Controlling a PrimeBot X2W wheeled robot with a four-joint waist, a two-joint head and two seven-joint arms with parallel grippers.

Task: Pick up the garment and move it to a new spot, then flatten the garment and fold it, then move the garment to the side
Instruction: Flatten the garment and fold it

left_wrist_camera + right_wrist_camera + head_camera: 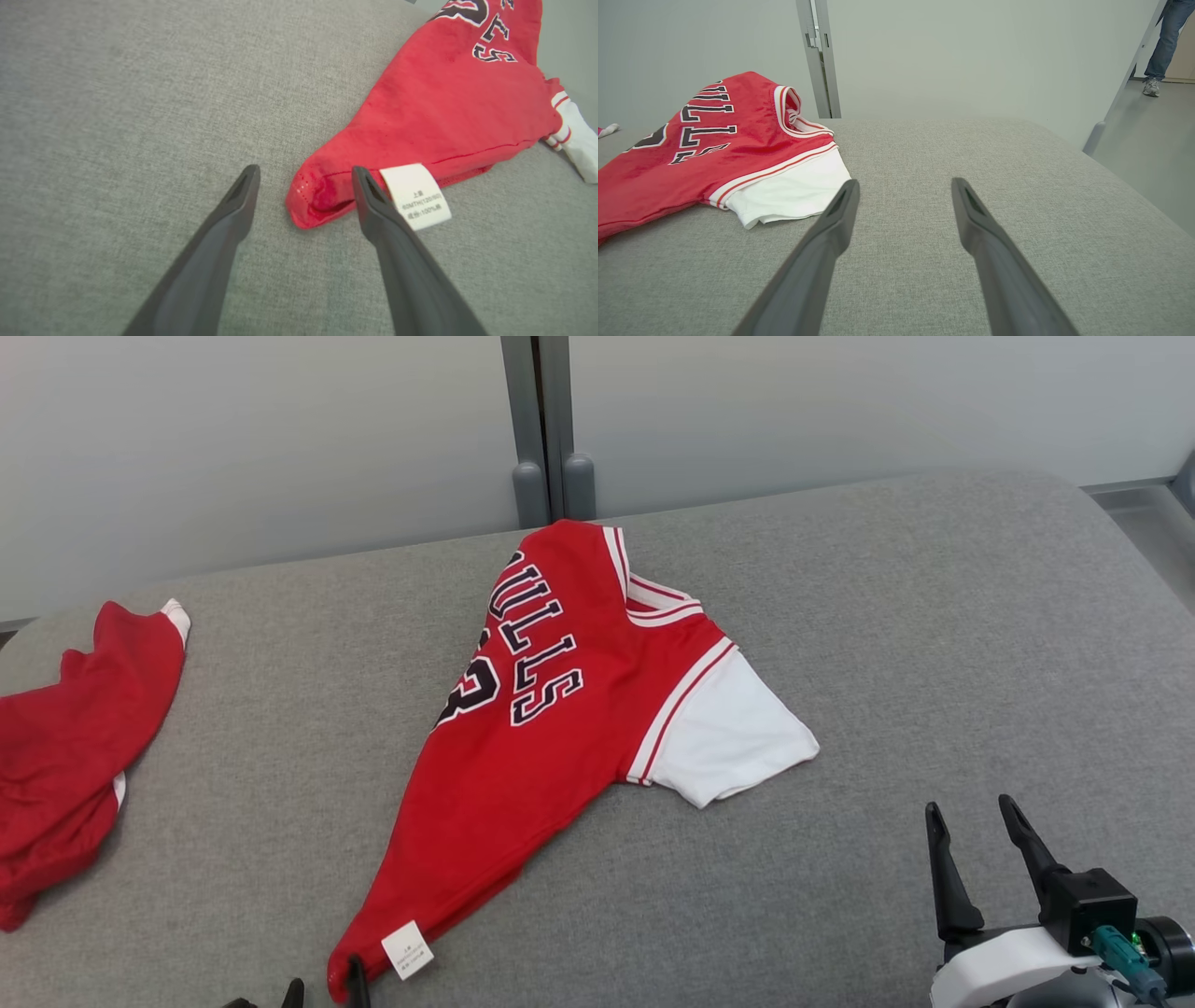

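Another red garment [75, 737] lies left of jersey [560, 728]

The jersey [560, 709] is folded over, so the start of its black lettering and part of the number tuck out of sight, and the print on its white label [407, 949] is too small to read in the head view but partly legible in the left wrist view. The head view's bottom edge cuts the left gripper [325, 991] down to its fingertips, while the left edge slices off part of the other red garment [75, 737]. Far off, a person [1160, 42] is cropped at the top to a jeans leg and a shoe.
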